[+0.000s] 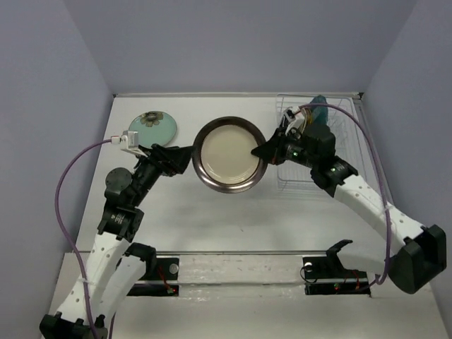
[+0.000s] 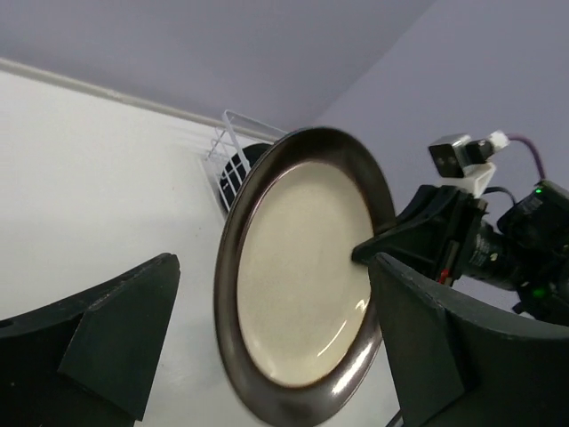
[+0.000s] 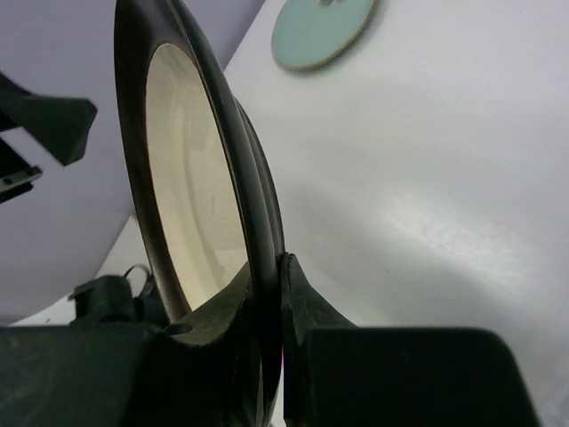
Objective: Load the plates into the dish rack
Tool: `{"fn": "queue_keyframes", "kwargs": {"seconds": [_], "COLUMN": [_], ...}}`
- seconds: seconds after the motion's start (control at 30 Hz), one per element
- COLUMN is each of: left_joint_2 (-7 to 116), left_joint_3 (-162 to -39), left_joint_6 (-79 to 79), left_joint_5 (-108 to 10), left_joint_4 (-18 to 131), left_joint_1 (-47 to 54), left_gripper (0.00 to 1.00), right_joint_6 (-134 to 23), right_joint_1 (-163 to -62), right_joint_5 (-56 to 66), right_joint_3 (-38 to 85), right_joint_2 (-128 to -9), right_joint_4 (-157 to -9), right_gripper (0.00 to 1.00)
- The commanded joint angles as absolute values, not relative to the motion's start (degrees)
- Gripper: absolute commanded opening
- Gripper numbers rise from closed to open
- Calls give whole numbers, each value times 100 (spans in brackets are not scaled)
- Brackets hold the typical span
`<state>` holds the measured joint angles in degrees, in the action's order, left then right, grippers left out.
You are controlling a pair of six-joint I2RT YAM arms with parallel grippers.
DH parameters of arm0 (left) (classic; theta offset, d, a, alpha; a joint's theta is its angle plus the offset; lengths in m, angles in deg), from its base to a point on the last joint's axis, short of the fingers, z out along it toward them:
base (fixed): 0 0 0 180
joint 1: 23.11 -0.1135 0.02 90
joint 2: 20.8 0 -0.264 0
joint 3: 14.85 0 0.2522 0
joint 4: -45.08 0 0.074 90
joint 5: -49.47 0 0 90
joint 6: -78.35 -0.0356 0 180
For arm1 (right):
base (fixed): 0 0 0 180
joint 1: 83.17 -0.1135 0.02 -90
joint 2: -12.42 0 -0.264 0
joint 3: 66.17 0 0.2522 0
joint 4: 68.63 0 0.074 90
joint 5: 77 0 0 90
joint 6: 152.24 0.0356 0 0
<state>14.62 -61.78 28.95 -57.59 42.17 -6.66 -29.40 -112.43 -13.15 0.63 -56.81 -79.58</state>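
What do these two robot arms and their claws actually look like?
The left arm and right arm have white links with black joints. A purple cable loops off each. The left claw and right claw are black, each with two wedge-shaped fingers. Small green lights glow on the right arm.

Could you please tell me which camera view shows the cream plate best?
The top external view: the whole cream plate shows face-on, dark rim included, with the right tool clamped on its edge. The left wrist view shows it tilted, nearly whole; the right wrist view shows it almost edge-on, cropped.
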Motion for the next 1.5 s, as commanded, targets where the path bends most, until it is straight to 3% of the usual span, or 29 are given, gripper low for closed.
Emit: {"fn": "queue_keyframes", "kwargs": {"seconds": [0.0,0.13,0.3,0.47,0.57,0.9,1.47], "left_joint_2": [1085,847,601,408,285,-67,-173], "left_joint_3": [-6710,-6947,-6693,-6684,-6667,-6631,-6623], "left_joint_6": [1949,1245,813,778,777,821,839], "left_joint_5": [-5916,-5882,-5723,-5776,-5644,-5407,-5283], "left_joint_4": [5274,6058,6551,6551,6613,6693,6737], "left_joint_1": [-641,-641,-615,-290,-88,334,484], "left_gripper": [99,99,99,99,99,99,99], "right_joint_6": [-3760,-4359,-5369,-7719,-8559,-9168,-7543], "right_joint_1": [-10981,-10928,-10928,-10788,-10480,-9303,-9143], "right_joint_5": [1030,2880,5243,6896,6996,6478,5695], "right_joint_3": [1444,2323,3300,3372,3390,3584,2090], "right_joint_2": [-4753,-4445,-4593,-5217,-5657,-6501,-6765], "right_joint_4": [-8630,-9476,-9487,-7561,-6538,-6402,-7017], "right_gripper": [7,7,7,7,7,7,7]}}
